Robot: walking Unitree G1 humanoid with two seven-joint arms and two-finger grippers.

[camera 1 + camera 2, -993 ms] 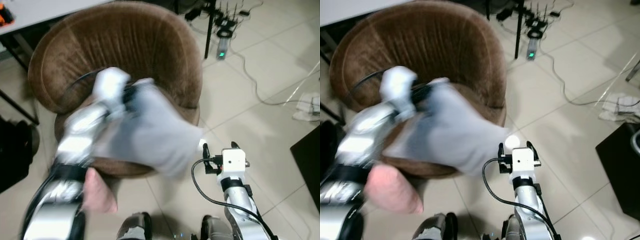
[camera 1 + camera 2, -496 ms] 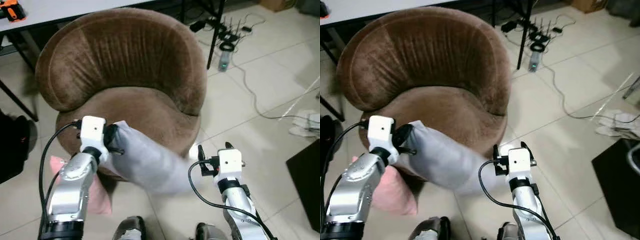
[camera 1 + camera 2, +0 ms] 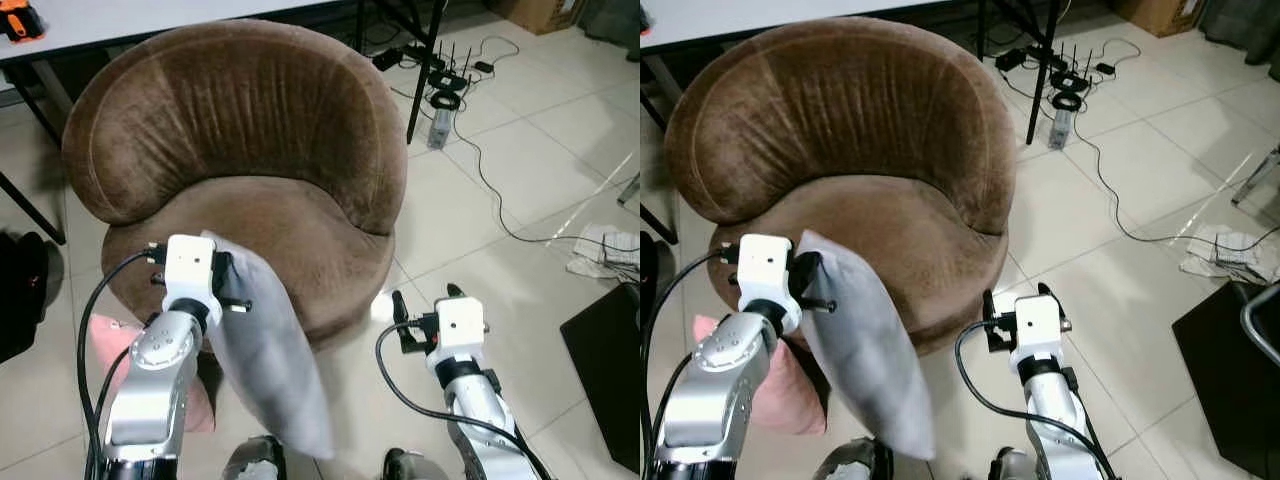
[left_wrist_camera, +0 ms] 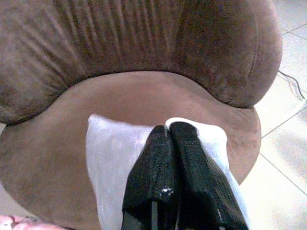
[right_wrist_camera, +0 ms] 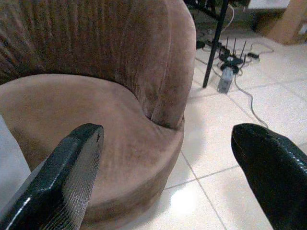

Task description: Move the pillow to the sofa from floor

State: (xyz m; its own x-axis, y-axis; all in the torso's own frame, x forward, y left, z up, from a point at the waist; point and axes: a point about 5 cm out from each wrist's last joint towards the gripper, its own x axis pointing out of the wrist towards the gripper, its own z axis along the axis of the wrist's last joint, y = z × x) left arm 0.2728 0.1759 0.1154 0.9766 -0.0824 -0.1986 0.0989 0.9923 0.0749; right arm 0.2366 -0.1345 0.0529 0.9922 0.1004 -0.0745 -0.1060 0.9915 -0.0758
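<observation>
The pillow [image 3: 268,370] hangs off the floor, pinched in the left tool [image 4: 177,143] at the sofa's [image 3: 250,120] front edge; placing remains. The right tool [image 5: 168,163] is released.

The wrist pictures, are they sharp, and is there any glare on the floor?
Left wrist view: chair sharp, the close black fingers soft. Right wrist view: bright glare patch on the floor tile, near fingers blurry. Left eye view: sharp, same shine beside the chair.

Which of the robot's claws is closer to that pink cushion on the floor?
Left. The left claw, shut on the grey pillow, hangs just above and beside the pink cushion. The right claw is open, farther off by the sofa's other side.
</observation>
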